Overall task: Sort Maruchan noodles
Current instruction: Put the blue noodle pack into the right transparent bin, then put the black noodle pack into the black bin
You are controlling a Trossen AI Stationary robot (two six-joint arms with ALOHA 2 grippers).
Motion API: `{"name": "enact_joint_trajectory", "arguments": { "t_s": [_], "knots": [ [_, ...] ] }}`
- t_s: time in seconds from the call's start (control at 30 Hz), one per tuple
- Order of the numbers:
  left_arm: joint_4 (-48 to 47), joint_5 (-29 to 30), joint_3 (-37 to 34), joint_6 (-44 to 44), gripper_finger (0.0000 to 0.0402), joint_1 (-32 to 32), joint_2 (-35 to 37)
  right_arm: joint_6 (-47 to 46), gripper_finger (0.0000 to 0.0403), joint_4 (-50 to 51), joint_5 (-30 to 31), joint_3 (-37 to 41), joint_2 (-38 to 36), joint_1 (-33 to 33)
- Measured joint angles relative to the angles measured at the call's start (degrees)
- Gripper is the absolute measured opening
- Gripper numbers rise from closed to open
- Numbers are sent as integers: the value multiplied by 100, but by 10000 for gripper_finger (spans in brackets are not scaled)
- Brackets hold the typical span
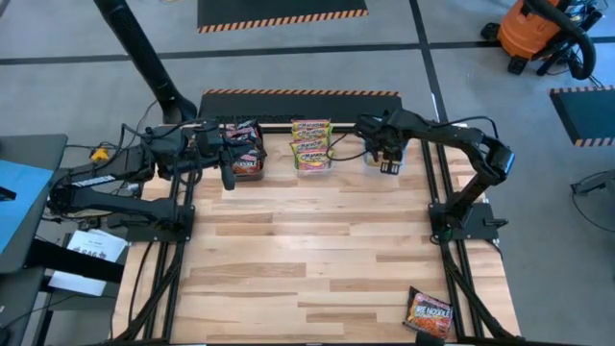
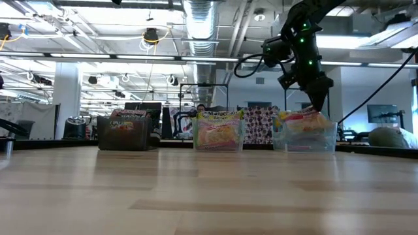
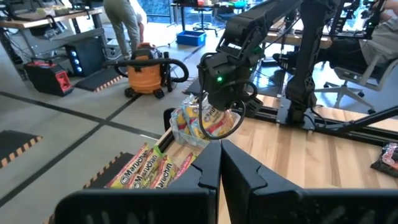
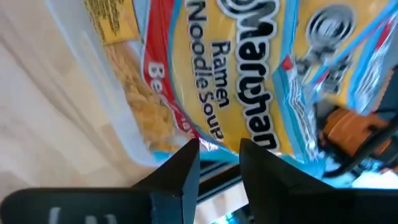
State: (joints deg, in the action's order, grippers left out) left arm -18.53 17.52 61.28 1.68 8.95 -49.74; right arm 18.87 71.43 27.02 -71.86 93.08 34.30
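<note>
Three tubs stand in a row along the table's far edge. The dark tub holds dark packets, and the middle tub holds orange-yellow-green packets. The clear tub holds yellow packets with light blue edges. My right gripper points down over the clear tub, open by a narrow gap. My left gripper is shut beside the dark tub. One dark packet lies flat near the table's near right corner. My right gripper has its fingertips at the top packet's blue edge in the clear tub, coming from above. I cannot tell whether they touch it.
The bare wood of the table's middle is free room. Black frame rails run along both sides. Beyond the far edge are an orange shop vacuum and a person.
</note>
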Motion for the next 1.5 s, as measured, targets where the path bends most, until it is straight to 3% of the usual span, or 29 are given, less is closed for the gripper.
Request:
{"name": "enact_joint_trajectory", "arguments": {
  "t_s": [0.13, 0.4, 0.67, 1.0, 1.27, 1.5],
  "knots": [
    [-4, 6, 0, 68, 0, 0, 0, -503, 142, 492, -226, -84, 0, -13],
    [-4, 146, 0, -25, 0, 11, 0, -1013, 129, 299, -1620, -211, 0, 114],
    [0, 446, 0, -230, 0, 15, 0, -1158, 128, 770, -1651, -309, -1, 346],
    [2, 461, 0, -75, 0, 15, 0, -2087, 129, 1875, -1663, -1231, -41, 339],
    [2, 374, 0, 113, 0, 15, 0, -2706, 129, 1844, -2563, -1378, -644, 84],
    [2, 374, 0, -84, 0, 15, 0, -3788, 129, 1862, -2952, -1379, -1255, -649]
  ]
}}
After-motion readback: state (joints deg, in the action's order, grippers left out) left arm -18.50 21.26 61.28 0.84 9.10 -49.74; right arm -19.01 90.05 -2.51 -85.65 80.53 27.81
